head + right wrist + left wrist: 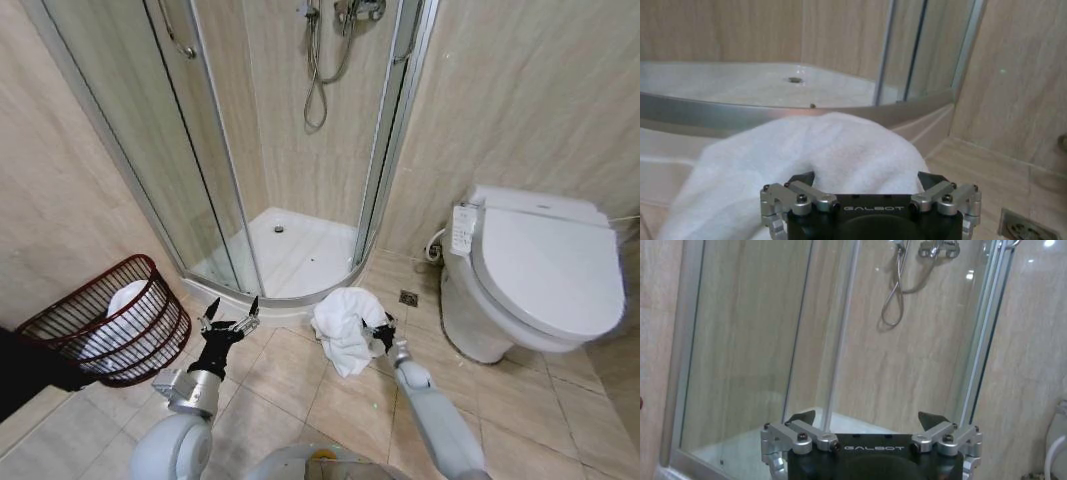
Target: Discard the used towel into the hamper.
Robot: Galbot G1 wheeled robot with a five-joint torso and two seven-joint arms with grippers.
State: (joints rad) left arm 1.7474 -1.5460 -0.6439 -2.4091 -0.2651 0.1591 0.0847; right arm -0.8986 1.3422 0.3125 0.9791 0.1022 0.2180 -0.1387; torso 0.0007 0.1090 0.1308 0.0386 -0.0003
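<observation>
The used towel is a crumpled white heap on the tiled floor in front of the shower step. My right gripper is at its right side, open, with the towel bulging between its spread fingers. The hamper, a dark reddish-brown wire basket, stands to the left against the wall and holds some white cloth. Between hamper and towel, my left gripper is raised and open with nothing in it; it faces the shower in the left wrist view.
A glass shower enclosure with a raised white tray lies straight ahead. The white toilet stands at the right, with a floor drain between it and the towel. A dark object sits at the left edge.
</observation>
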